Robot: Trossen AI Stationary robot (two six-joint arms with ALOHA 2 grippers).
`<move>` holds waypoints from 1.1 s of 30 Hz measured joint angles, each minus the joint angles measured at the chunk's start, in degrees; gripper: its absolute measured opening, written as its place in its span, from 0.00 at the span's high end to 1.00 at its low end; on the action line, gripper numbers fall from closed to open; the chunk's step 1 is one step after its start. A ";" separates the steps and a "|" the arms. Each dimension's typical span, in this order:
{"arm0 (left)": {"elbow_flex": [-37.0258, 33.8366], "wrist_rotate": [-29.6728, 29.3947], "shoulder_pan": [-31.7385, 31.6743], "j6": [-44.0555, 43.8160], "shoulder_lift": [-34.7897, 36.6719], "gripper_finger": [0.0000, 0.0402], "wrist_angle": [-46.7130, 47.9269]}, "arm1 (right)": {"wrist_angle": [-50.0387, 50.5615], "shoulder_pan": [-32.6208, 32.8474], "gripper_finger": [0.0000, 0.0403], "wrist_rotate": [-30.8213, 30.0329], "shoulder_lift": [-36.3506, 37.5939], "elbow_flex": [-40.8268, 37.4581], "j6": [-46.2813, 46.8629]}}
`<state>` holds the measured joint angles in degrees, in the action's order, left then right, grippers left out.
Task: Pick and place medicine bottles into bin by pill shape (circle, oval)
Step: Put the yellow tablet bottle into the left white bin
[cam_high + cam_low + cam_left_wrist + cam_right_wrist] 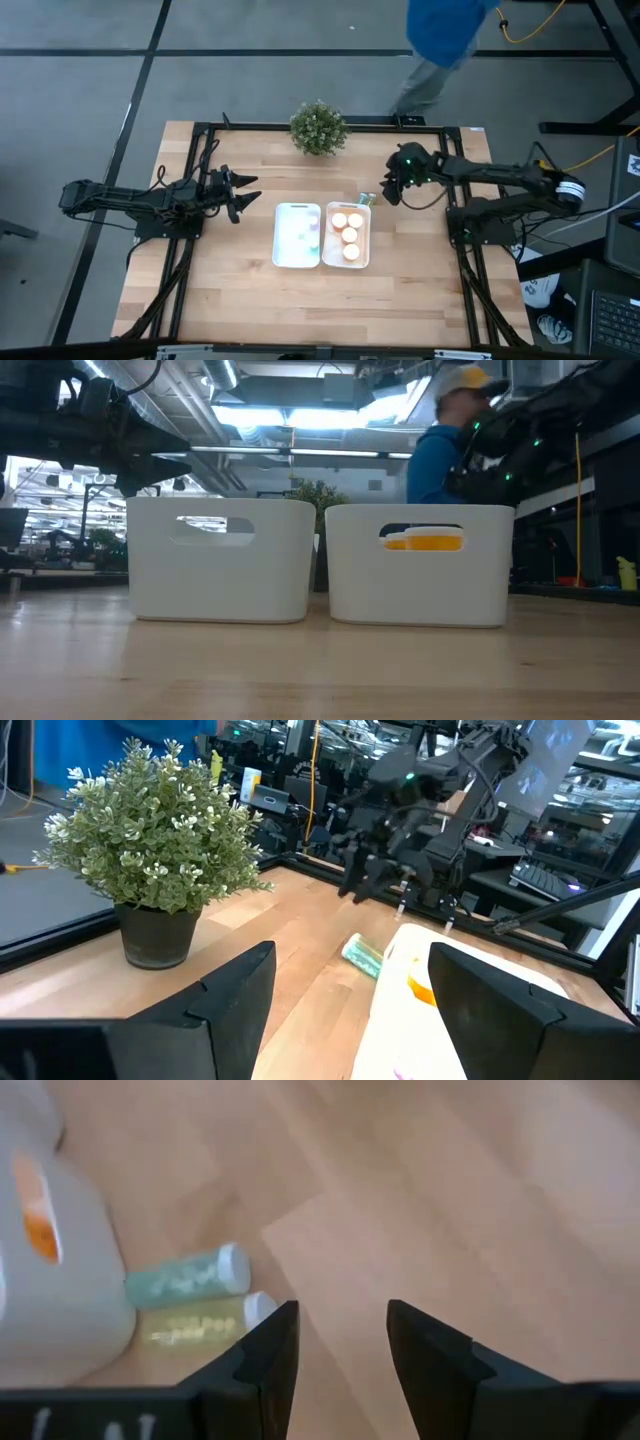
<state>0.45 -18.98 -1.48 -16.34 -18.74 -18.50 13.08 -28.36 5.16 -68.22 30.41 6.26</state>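
Two white bins stand side by side mid-table. The left bin (297, 236) holds pale teal and pink bottles; the right bin (347, 236) holds several orange bottles with white caps. Two pale green bottles lie on their sides on the table against the right bin's far outer wall: one teal-green (187, 1277), one yellowish-green (205, 1321); they also show in the high view (365, 200). My right gripper (385, 193) hovers open just right of them, empty. My left gripper (243, 195) is open and empty, left of the left bin.
A small potted plant (319, 128) stands at the table's far edge, behind the bins. A person in a blue top (440, 40) stands beyond the far edge. Bare wood lies in front of the bins and to either side.
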 joint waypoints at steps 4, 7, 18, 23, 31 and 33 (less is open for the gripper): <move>0.01 -0.01 0.00 0.00 0.02 0.36 -0.02 | -0.77 -2.48 0.61 6.65 -4.33 0.00 -10.61; 0.02 0.00 0.00 -0.02 0.00 0.36 -0.02 | -1.17 -2.56 0.61 8.76 -5.40 0.00 -19.76; 0.02 0.00 0.00 0.00 0.02 0.36 0.00 | -1.85 -2.55 0.61 4.58 -5.51 0.02 -38.06; 0.01 0.00 0.00 0.00 0.01 0.36 -0.02 | -1.74 -2.53 0.61 3.96 -5.54 0.02 -38.12; 0.02 0.00 0.00 0.00 0.01 0.36 0.00 | -1.81 -2.53 0.60 3.92 -5.56 0.02 -35.01; 0.01 -0.01 0.00 0.00 0.02 0.36 -0.01 | -1.63 -2.53 0.57 3.92 -5.56 0.02 -35.00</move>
<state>0.46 -18.99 -1.48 -16.34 -18.72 -18.51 11.45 -30.89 9.08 -73.78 30.44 -28.74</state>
